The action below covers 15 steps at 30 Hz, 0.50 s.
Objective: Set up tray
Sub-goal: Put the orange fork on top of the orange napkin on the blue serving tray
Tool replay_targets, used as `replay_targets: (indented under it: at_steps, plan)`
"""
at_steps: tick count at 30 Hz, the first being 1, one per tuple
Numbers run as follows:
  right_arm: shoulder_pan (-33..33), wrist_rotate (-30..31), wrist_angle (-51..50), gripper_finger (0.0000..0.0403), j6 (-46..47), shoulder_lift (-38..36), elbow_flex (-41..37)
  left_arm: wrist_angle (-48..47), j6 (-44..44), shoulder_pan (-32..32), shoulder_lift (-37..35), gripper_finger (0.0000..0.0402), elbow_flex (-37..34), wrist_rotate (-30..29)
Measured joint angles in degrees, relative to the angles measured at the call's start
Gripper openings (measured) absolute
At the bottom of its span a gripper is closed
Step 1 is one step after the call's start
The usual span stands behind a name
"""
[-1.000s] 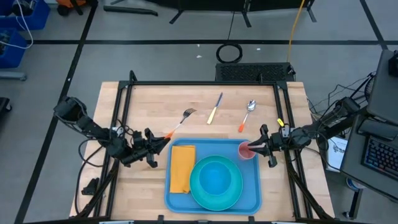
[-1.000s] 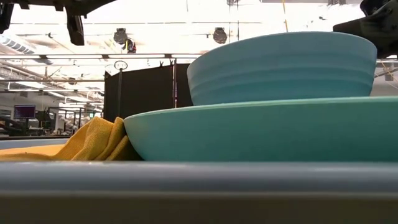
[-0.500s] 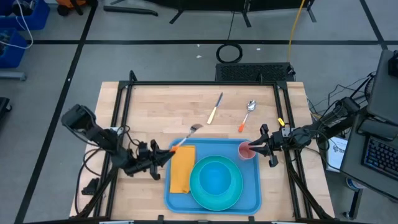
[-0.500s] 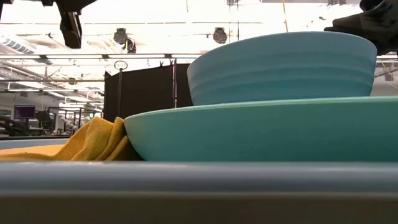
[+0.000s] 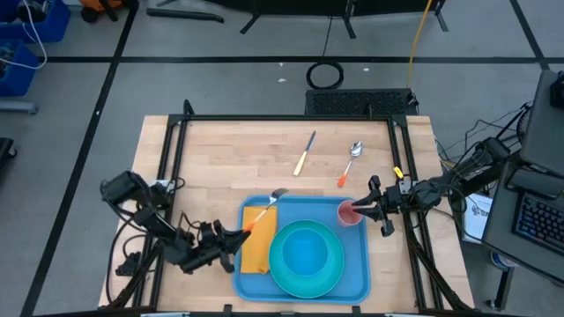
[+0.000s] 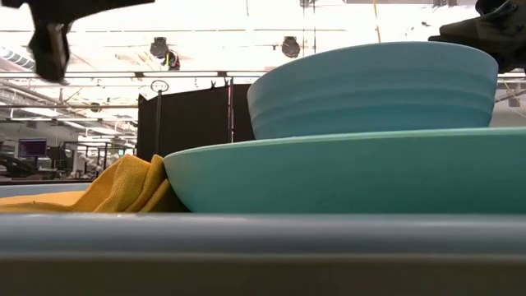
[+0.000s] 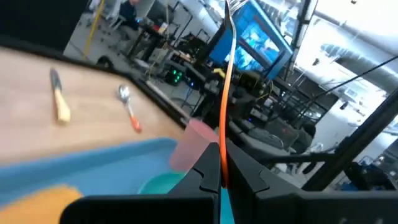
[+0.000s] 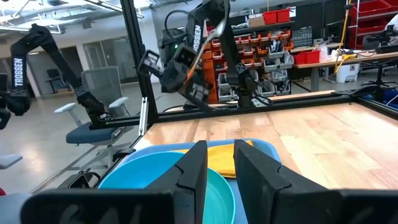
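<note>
Left gripper [image 5: 236, 238] clamps the fork [image 5: 266, 206] over the tray [image 5: 357, 280]; right gripper [image 5: 363, 208] hovers empty above the cup [image 5: 349, 214].

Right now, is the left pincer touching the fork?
Touching. The left wrist view shows the left pincer clamped on the fork's orange handle; the high view shows the fork held over the napkin.

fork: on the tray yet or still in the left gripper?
In the gripper. The left gripper is shut on the fork by its orange handle; the tines angle over the napkin on the tray.
</note>
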Motion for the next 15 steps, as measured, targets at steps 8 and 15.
replay_targets:
  at_steps: [8,15]
  plan:
    - [0.0,0.0,0.0,0.0073,0.0,0.0,0.0,0.0,-11.8,-2.0,7.2,0.0007,6.2,-9.7]
    - [0.0,0.0,0.0,0.0073,0.0,0.0,0.0,-0.2,-19.1,-2.8,11.9,0.0007,11.9,-13.8]
